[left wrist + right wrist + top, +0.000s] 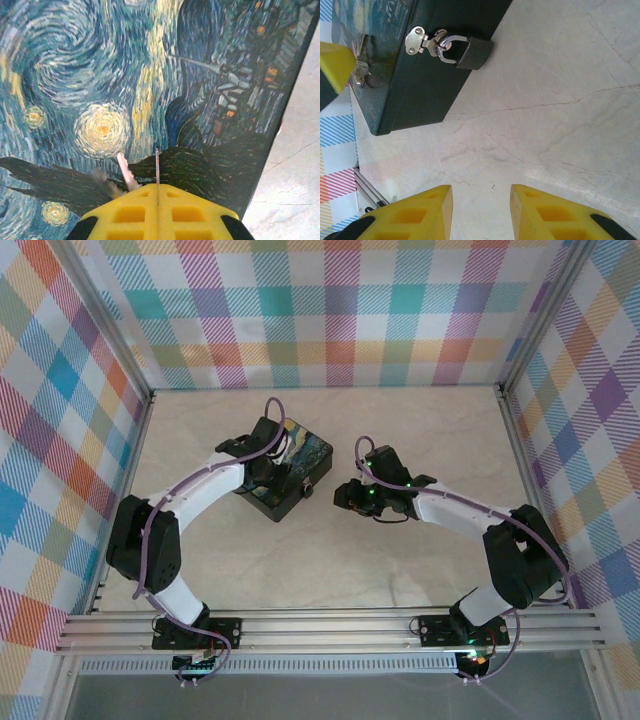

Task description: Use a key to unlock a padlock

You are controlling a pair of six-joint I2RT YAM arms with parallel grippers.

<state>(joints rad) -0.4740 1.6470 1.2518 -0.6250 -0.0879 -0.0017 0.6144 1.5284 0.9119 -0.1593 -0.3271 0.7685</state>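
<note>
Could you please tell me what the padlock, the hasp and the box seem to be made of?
Padlock: dark grey body with a matte, slightly grainy look, probably coated metal; its shackle is bright, polished metal.
Hasp: shiny silvery metal, glinting.
Box: smooth dark sides, a printed painting on the lid; wood or board, cannot tell.

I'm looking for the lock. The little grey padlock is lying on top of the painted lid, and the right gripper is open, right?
Not quite. The padlock hangs by its shackle from the metal hasp on the box's dark side, not on the painted lid; the right wrist view shows it. The right gripper is open, as you said.
</note>
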